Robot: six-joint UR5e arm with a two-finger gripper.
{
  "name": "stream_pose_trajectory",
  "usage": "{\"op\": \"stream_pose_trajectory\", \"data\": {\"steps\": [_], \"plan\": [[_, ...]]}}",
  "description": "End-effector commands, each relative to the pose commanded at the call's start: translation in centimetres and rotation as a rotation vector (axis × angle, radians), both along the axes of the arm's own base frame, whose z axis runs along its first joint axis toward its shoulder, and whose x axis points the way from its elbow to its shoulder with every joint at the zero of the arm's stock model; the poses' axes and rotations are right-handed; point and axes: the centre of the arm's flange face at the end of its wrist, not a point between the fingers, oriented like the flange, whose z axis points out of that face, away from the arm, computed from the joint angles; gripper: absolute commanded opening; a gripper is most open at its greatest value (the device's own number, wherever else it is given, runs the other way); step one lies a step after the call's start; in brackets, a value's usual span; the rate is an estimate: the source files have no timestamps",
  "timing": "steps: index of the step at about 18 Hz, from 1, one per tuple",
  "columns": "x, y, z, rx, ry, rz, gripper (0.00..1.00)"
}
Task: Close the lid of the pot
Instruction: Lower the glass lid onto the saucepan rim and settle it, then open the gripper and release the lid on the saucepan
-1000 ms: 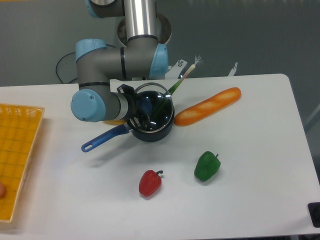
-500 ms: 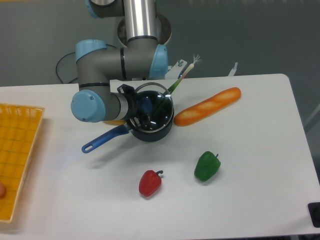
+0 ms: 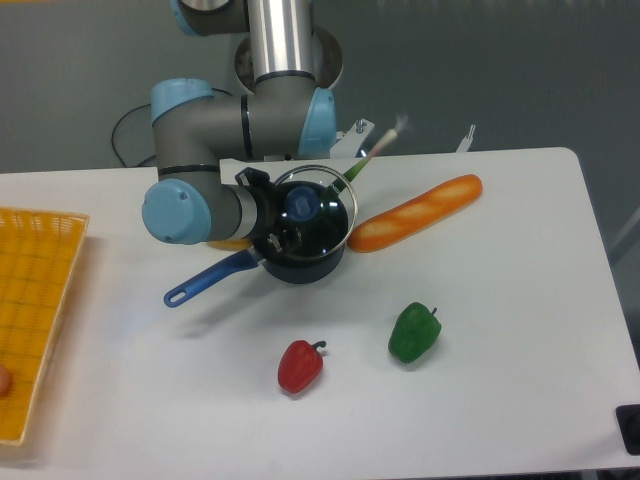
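Note:
The dark navy pot [image 3: 312, 266] stands on the white table [image 3: 500, 300], its long blue handle [image 3: 205, 281] pointing to the front left. The clear glass lid [image 3: 328, 218] with a metal rim is tilted over the pot's mouth, its blue knob [image 3: 300, 203] facing up and left. My gripper [image 3: 282, 215] comes in from the left and is at the lid's knob side. Its black fingers are in front of the glass, and it is fairly wide open.
A baguette [image 3: 415, 212] lies right of the pot. A green onion [image 3: 375, 150] sticks out behind the lid's rim. A green pepper [image 3: 413, 333] and a red pepper [image 3: 300, 366] lie in front. A yellow basket [image 3: 35, 300] is at the left edge.
The lid has tipped and shifted slightly up and to the right, so its blue knob now shows. The green onion behind it has moved and looks blurred. The pot has stayed in place.

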Motion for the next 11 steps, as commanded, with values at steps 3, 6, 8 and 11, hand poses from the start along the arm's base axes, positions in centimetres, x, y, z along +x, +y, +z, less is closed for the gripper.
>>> {"op": "stream_pose_trajectory", "data": {"steps": [3, 6, 8, 11], "plan": [[-0.1, 0.0, 0.1, 0.002, 0.001, 0.000, 0.75], [-0.8, 0.2, 1.3, 0.026, 0.007, 0.007, 0.81], [-1.9, 0.4, 2.7, 0.058, 0.014, 0.028, 1.00], [-4.5, -0.3, 5.0, 0.121, 0.017, 0.095, 1.00]]}}
